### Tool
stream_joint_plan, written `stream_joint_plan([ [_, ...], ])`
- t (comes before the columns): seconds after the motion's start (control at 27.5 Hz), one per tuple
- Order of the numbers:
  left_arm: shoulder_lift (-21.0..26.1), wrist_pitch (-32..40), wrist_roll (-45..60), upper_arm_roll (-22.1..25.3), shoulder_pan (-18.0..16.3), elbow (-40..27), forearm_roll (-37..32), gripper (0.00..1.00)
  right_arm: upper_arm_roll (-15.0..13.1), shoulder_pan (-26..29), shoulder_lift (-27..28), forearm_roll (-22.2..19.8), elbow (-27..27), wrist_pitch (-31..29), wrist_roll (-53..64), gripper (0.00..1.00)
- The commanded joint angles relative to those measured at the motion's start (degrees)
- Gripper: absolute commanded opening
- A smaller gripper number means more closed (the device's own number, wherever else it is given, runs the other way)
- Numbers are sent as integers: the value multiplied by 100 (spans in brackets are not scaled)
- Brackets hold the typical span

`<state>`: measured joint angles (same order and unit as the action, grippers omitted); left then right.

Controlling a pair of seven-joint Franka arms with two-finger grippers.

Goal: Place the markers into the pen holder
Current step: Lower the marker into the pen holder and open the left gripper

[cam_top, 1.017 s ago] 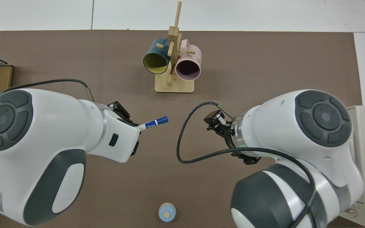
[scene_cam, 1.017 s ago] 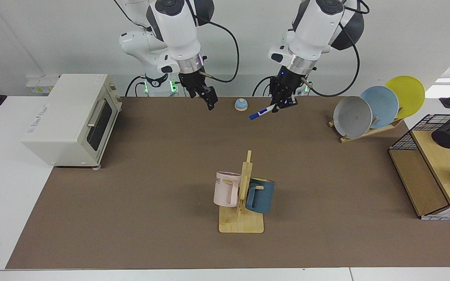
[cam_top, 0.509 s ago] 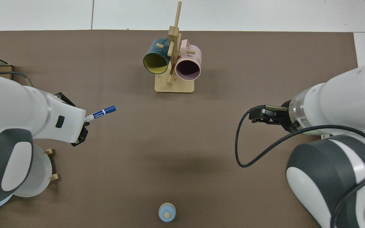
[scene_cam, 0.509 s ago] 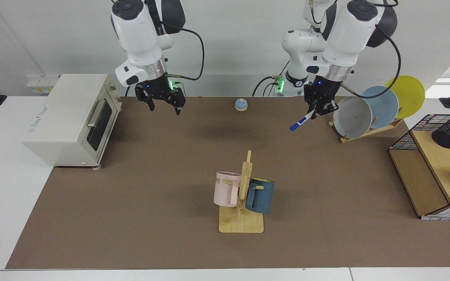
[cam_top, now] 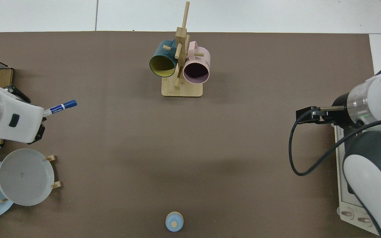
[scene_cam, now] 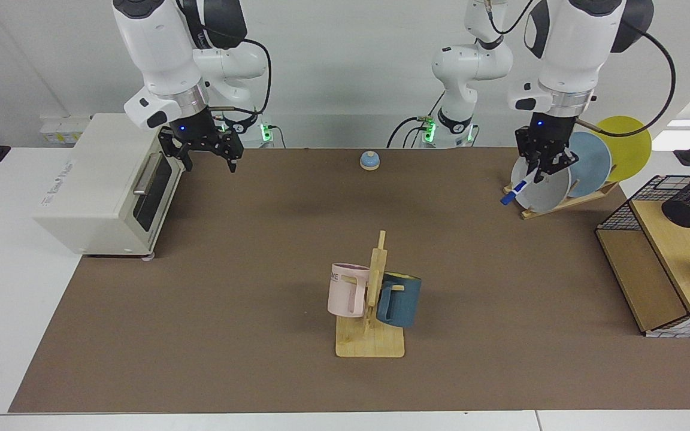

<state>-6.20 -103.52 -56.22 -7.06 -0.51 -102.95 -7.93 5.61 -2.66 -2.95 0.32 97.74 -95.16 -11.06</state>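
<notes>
Marker in left end effector

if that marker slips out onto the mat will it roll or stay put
The marker is slim and round-barrelled, so it would probably roll some. It looks rigid and light: the left hand holds it by one end, cap slanting down, with no visible sag. That end-on grip may let it pivot. The right hand waits by the toaster oven.

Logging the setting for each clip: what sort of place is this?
Likely a robotics lab bench staged as a kitchen: a toaster oven, a plate rack and a mug stand sit on a brown mat between two arms.
</notes>
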Motion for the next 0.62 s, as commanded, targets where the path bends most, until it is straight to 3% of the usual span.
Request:
stream_joint_plan([
  [0.0,-22,148,-82,135,-64,152,-366,0,81,20,321,-137,-702,533,210,100],
  [0.25,22,569,-126,135,-134,539,-1253,0,90,2,392,-243,-958,727,227,100],
  [0.58,127,561,-704,144,-143,802,-2756,0,99,-16,392,-243,-1002,798,236,100],
])
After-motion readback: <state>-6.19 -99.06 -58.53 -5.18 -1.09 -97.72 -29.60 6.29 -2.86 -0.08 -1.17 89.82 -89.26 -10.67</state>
